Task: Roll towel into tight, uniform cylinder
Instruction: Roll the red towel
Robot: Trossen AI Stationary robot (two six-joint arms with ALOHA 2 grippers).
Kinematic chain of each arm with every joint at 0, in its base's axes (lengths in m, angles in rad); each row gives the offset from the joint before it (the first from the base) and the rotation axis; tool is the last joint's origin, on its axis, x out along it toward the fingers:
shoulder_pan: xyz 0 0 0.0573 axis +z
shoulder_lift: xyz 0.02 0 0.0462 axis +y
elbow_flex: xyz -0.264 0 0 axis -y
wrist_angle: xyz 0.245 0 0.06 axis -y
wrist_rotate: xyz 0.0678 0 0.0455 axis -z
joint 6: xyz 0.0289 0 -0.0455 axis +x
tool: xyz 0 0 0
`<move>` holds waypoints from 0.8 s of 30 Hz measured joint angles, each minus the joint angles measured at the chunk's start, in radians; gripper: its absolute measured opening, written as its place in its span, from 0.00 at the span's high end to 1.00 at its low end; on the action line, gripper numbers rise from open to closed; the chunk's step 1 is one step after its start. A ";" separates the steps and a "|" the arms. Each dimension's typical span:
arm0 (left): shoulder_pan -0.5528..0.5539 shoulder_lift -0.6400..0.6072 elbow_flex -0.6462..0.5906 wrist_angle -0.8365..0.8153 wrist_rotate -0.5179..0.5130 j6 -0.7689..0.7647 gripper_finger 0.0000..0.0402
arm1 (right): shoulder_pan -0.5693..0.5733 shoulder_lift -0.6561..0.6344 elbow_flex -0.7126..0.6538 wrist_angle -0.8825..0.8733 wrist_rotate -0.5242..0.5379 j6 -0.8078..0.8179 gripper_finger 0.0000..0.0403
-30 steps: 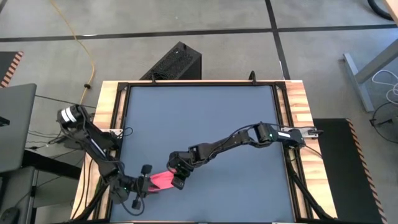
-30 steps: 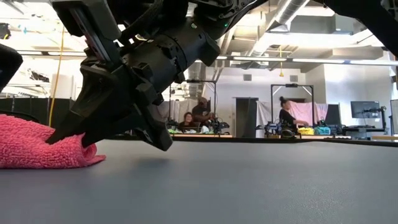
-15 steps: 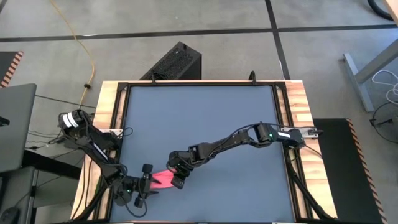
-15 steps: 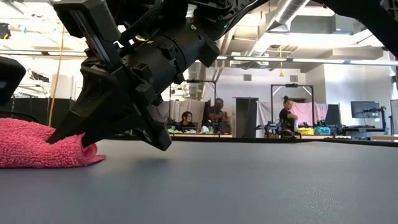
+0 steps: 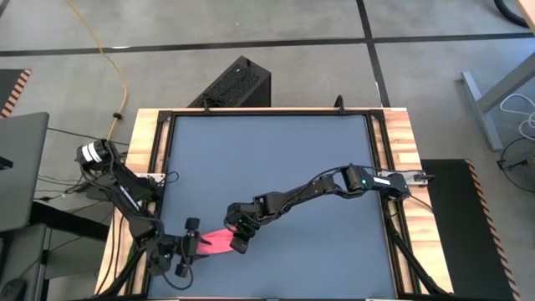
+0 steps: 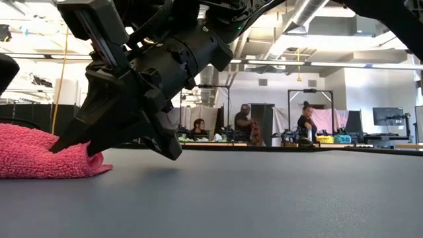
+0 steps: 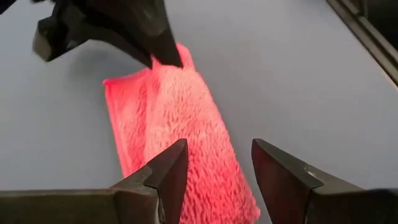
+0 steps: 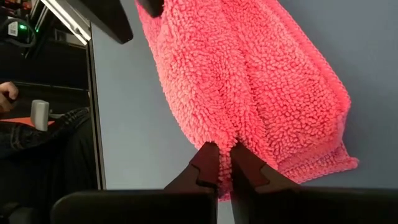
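Pink and fuzzy, the towel (image 5: 219, 242) lies folded into a narrow strip in the lower left of the high view, on the dark grey counter (image 5: 276, 159) near its front edge. The right claw (image 5: 236, 238) sits at the towel's right end with its fingers (image 8: 208, 165) pressed together, pinching a fold of the cloth. The left claw (image 5: 194, 243) is at the towel's opposite end, near the lower left corner of the counter; its fingers (image 7: 168, 171) stand apart above the cloth, gripping nothing. In the low view the towel (image 6: 39, 153) rests at the left edge of the frame, under the right claw's tip (image 6: 69, 142).
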 joint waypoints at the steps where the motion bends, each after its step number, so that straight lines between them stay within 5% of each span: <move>1: -0.002 0.000 0.000 -0.010 -0.006 -0.012 0.58 | 0.000 0.000 0.000 0.000 0.000 0.000 0.91; 20: -0.015 0.006 0.000 -0.130 0.016 -0.177 0.58 | 0.000 0.000 0.001 0.000 -0.001 0.001 0.91; 24: -0.013 0.007 0.000 -0.136 0.012 -0.243 0.67 | 0.000 0.000 0.001 0.000 -0.001 0.012 0.91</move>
